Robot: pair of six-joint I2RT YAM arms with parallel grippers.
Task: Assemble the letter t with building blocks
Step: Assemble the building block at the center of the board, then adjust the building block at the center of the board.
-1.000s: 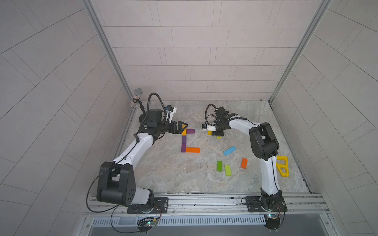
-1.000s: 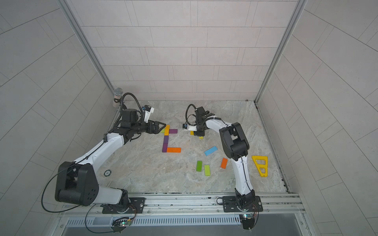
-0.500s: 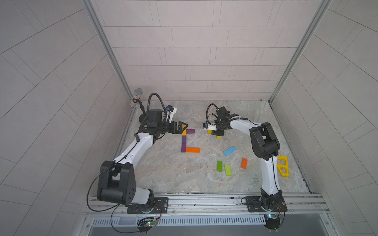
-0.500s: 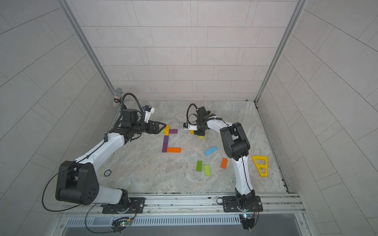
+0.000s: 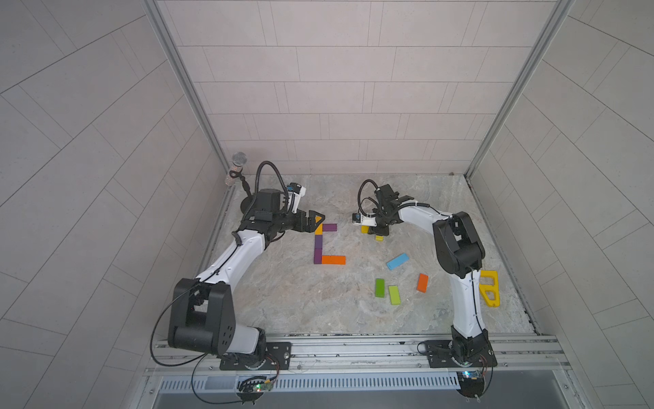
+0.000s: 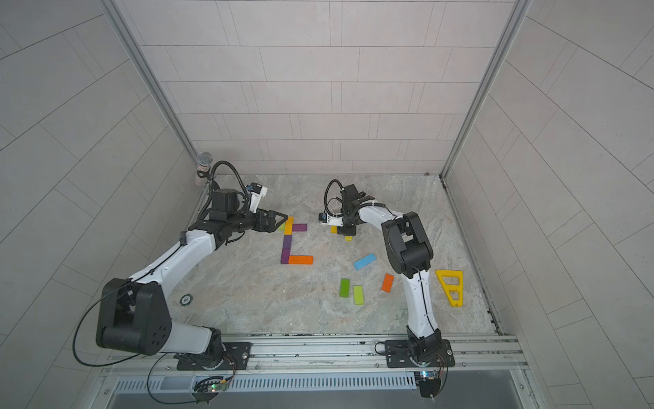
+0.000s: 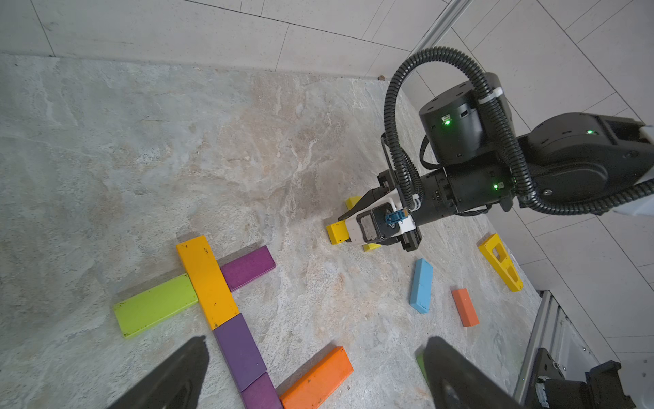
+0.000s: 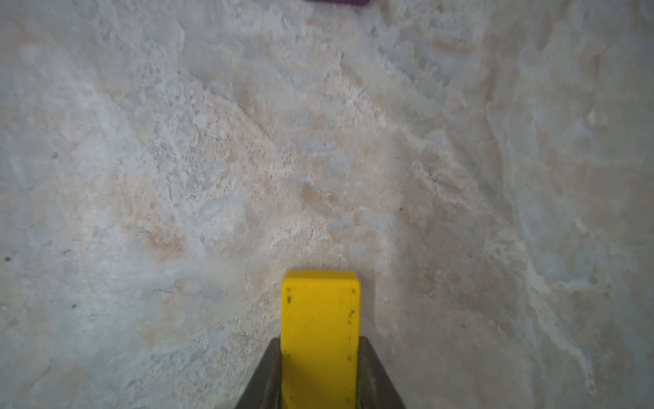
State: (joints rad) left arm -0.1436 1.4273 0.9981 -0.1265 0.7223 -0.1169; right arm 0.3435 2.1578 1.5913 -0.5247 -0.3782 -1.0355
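The right gripper (image 8: 320, 341) is clamped on a yellow block (image 8: 320, 311), fingers pressed to its two long sides. The block's free end pokes out ahead of them, low over the table (image 8: 177, 159). Whether it touches the surface cannot be told.

The landmark here is the amber block (image 7: 207, 281), top of the half-built letter. The held block sits off on its purple-arm side, well clear of it. A second yellow piece (image 7: 371, 246) peeks from under that gripper, mostly hidden.

Over to the left gripper (image 7: 315, 340): jaws spread wide, nothing between them, hanging just beside the amber block on its lime side. The lime block (image 7: 155, 304) butts against the amber block, and a purple block (image 7: 247, 267) touches its opposite side. From the amber block's end runs the purple stem (image 7: 239, 350), finishing at an orange block (image 7: 316, 379) laid crosswise.

Well away from the amber block, past that orange foot, a blue block (image 5: 397, 261), a green block (image 5: 379, 287) and a yellow frame (image 5: 490, 287) lie apart from one another.

The table is marbled grey-beige. Pale tiled walls (image 5: 336, 106) close three sides, and a metal rail (image 5: 354, 345) along the front carries both arm bases.
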